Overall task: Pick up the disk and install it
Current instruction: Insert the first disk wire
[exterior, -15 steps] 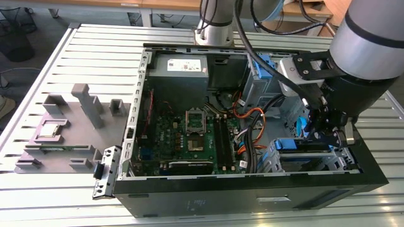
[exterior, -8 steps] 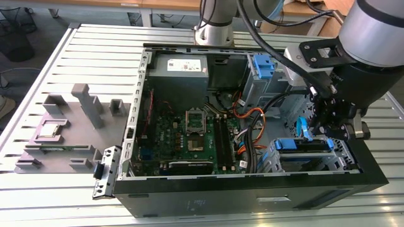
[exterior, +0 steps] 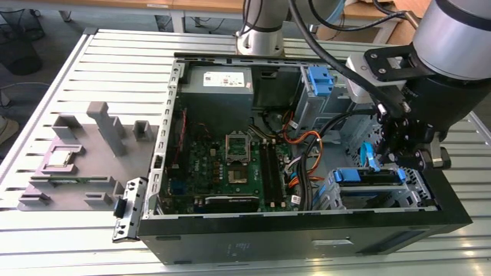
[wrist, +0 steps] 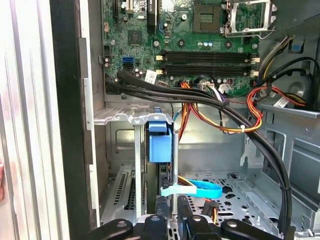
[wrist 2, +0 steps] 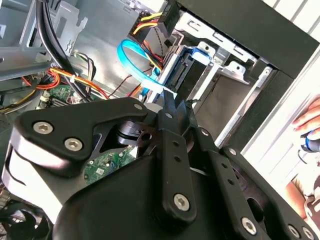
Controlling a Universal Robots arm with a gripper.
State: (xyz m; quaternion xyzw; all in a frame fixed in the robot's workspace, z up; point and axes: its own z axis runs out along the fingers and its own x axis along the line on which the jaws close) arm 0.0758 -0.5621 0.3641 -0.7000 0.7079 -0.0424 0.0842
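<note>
The disk [exterior: 369,176], with its bright blue carrier, sits in the metal drive cage at the front corner of the open computer case [exterior: 307,230], on the exterior view's right. My gripper [exterior: 404,156] hangs just above and behind it, fingers drawn together with nothing between them. In the second wrist view the fingertips [wrist 2: 169,101] point at the disk [wrist 2: 189,67] in its bay. The first wrist view shows the carrier's blue end [wrist: 160,142] upright between the cage rails, a short gap from my gripper [wrist: 171,212].
A light blue flat cable [exterior: 366,154] loops beside the cage, close to the fingers. Black and orange cable bundles [wrist: 220,107] cross the motherboard [exterior: 230,167]. A lone blue bracket [exterior: 318,77] and the grey power supply [exterior: 218,80] stand at the back. A person's hand [wrist 2: 310,125] is outside the case.
</note>
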